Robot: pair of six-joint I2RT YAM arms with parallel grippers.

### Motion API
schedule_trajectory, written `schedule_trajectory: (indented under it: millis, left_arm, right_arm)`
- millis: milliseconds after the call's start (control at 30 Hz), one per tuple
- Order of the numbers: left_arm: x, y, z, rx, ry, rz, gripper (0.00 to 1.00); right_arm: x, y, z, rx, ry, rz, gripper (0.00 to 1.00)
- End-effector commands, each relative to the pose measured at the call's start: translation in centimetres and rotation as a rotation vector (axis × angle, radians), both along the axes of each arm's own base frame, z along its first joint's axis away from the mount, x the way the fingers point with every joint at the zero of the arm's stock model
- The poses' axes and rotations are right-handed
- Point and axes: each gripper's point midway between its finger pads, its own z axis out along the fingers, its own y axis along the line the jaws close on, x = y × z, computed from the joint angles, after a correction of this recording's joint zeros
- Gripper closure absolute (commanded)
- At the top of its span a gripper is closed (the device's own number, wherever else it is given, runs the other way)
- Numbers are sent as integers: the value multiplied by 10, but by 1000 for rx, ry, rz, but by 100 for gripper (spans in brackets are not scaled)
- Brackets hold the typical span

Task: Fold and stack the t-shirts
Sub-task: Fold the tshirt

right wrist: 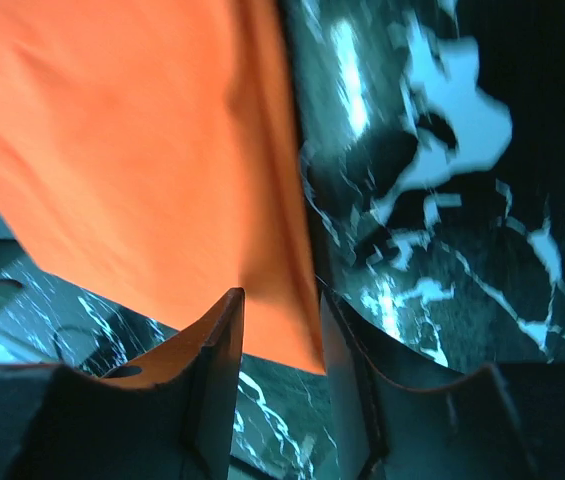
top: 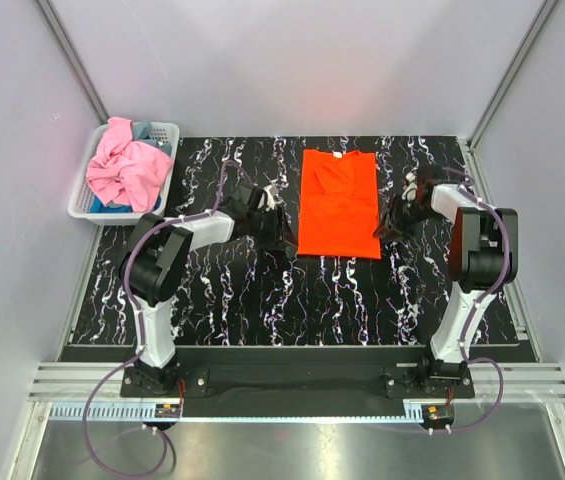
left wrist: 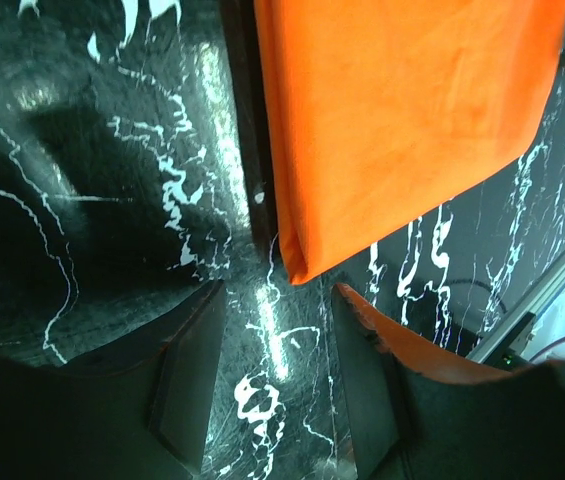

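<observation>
The bright orange t-shirt lies folded into a long rectangle at the middle of the table, collar at the far end. My left gripper is open at the shirt's near left corner; in the left wrist view only table shows between the fingers, with the shirt corner just ahead. My right gripper is open at the near right corner; in the right wrist view the shirt's edge lies between the fingers. The light pink t-shirt and blue-grey t-shirt sit crumpled in the basket.
The white lattice basket stands at the table's far left corner. The black marbled tabletop stretches in front of the shirt. Grey walls enclose the back and sides.
</observation>
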Motion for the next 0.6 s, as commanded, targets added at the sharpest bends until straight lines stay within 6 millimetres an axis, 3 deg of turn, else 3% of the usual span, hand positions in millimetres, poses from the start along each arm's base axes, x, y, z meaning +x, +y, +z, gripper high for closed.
schedule_trajectory:
  millis: [0, 100, 267, 567]
  left_arm:
    - [10, -9, 12, -53, -58, -12, 48]
    - [6, -11, 8, -54, -52, -12, 49]
    - [0, -12, 0, -12, -23, -17, 50]
    - [-10, -10, -16, 7, 28, -5, 54]
  right_arm:
    - [-25, 0, -2, 7, 64, -23, 57]
    - [-31, 8, -4, 52, 62, -26, 58]
    - [-46, 1, -18, 17, 120, -61, 59]
    - [-57, -2, -17, 13, 128, -80, 59]
